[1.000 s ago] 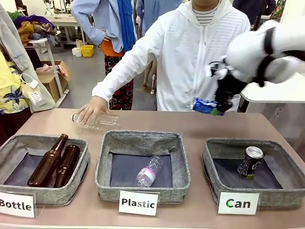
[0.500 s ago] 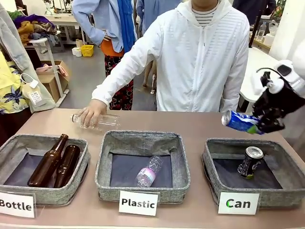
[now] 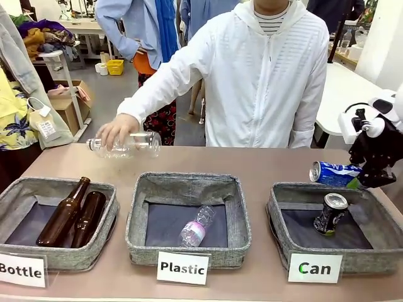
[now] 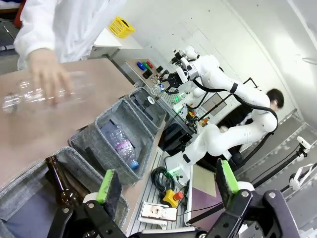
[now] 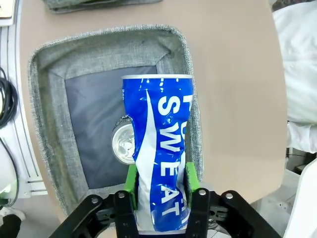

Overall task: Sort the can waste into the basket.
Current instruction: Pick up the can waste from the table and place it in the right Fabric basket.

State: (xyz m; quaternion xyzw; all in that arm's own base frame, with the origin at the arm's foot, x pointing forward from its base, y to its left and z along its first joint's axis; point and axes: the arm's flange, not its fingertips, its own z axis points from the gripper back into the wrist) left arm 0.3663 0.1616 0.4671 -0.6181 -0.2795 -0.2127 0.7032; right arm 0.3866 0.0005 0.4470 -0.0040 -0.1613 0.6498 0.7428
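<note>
A dented blue and white can [image 3: 334,174] [image 5: 161,153] lies sideways in my right gripper [image 3: 359,183] [image 5: 159,181], whose green pads press on both its sides. It hangs over the far edge of the grey basket [image 3: 277,207] [image 5: 49,124] carded "Can". A black can with a silver top [image 3: 330,214] [image 5: 124,144] stands tilted on the basket's dark base, below the held can. My left gripper [image 4: 167,181] is open with nothing between its fingers, high above the left end of the table.
The person's hand holds a clear plastic bottle [image 3: 123,145] [image 4: 44,84] above the far left of the table. The middle basket [image 3: 141,214], carded "Plastic", holds a clear bottle. The left basket [image 3: 12,192], carded "Bottle", holds two brown bottles.
My right gripper carried the blue can to the right, to above the Can basket's far edge. The person lifted the clear bottle off the table.
</note>
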